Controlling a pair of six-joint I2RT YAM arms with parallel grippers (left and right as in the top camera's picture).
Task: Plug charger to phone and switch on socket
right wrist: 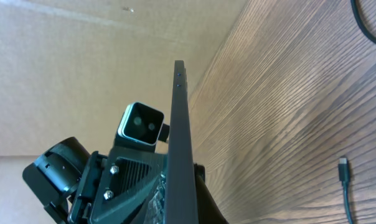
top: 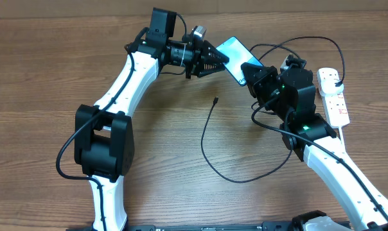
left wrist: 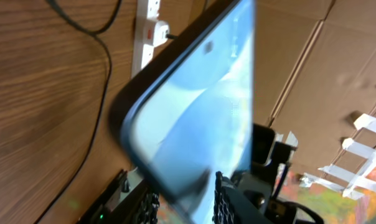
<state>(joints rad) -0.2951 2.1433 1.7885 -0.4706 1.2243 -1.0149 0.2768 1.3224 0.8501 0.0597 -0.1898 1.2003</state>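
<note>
At the phone [top: 234, 50], which is lifted off the worktop [top: 65, 70] and tilted, both of your arms meet. Your left end effector [top: 218, 61] is part open around the phone near one end. Its pads [left wrist: 228, 198] show against the glowing screen in the left wrist view. I read that approach as a way to steady the handset and present its port edge.

Your right end effector [top: 257, 76] sits at the phone's opposite end, holding it. It is clamped on the phone. Its camera sees the phone edge-on, which suggests it is lined up with that edge.

The charger [top: 203, 138] is in neither grip. Its plug tip [top: 216, 100] lies loose on the wood, on the side of the phone nearer the arm bases, close to it but apart. The cable loops away toward your right arm.

The socket [top: 333, 96] lies on the far side of the phone from your left arm, beyond the right end effector, untouched. Nothing is plugged into the phone yet, so you will likely need one end effector free to fetch that tip.
</note>
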